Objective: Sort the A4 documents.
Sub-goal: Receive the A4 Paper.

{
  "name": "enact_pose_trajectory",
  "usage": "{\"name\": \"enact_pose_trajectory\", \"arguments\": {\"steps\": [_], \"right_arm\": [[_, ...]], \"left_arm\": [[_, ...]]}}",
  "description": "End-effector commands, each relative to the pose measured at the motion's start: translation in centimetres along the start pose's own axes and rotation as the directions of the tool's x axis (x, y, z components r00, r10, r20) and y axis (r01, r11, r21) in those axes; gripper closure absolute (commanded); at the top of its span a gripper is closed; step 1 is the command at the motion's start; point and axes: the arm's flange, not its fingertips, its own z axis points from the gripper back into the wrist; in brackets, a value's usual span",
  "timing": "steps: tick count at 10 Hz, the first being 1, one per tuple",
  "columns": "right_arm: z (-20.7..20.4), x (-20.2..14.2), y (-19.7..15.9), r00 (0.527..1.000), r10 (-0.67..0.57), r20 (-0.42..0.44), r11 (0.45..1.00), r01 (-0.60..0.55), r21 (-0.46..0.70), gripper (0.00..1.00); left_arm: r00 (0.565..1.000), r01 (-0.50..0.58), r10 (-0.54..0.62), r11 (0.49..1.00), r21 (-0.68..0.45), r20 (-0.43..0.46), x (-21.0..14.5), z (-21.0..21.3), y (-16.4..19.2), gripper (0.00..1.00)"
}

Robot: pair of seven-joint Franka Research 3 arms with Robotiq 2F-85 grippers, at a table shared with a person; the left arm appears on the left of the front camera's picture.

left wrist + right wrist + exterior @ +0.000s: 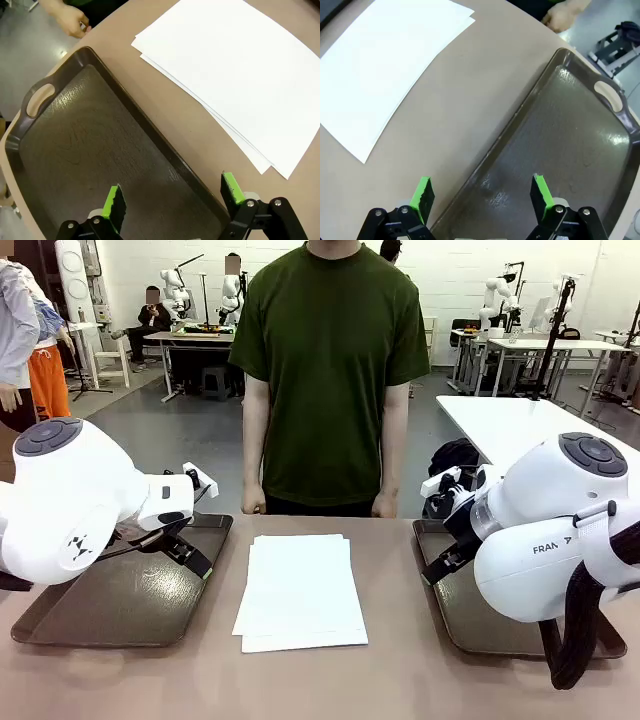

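Across the middle of the brown table (400, 680), between two dark trays, lies a loose stack of white sheets (300, 590), slightly fanned so that lower edges peek out at the near side; how many sheets there are cannot be made out. The left gripper (172, 194) hovers over the inner rim of the left tray (120, 605), its jaws spread wide with nothing between them. The right gripper (481, 191) hangs likewise over the inner rim of the right tray (470, 625), jaws apart and empty. From the front, both white arms cover large parts of their trays, and the fingers are hard to see. A person (330, 370) stands at the far edge, legs hidden by the table, both hands hanging at the sides.
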Motion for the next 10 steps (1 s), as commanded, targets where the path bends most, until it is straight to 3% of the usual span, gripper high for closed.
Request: {"name": "enact_pose_trajectory", "arguments": {"steps": [1, 10], "right_arm": [[0.00, 0.00, 0.00, 1.000, 0.000, 0.000, 1.000, 0.000, 0.000, 0.00], [0.00, 0.00, 0.00, 1.000, 0.000, 0.000, 1.000, 0.000, 0.000, 0.00]], "left_arm": [[1.000, 0.000, 0.000, 1.000, 0.000, 0.000, 0.00, 0.00, -0.01, 0.00], [1.000, 0.000, 0.000, 1.000, 0.000, 0.000, 0.00, 0.00, -0.01, 0.00]]}}
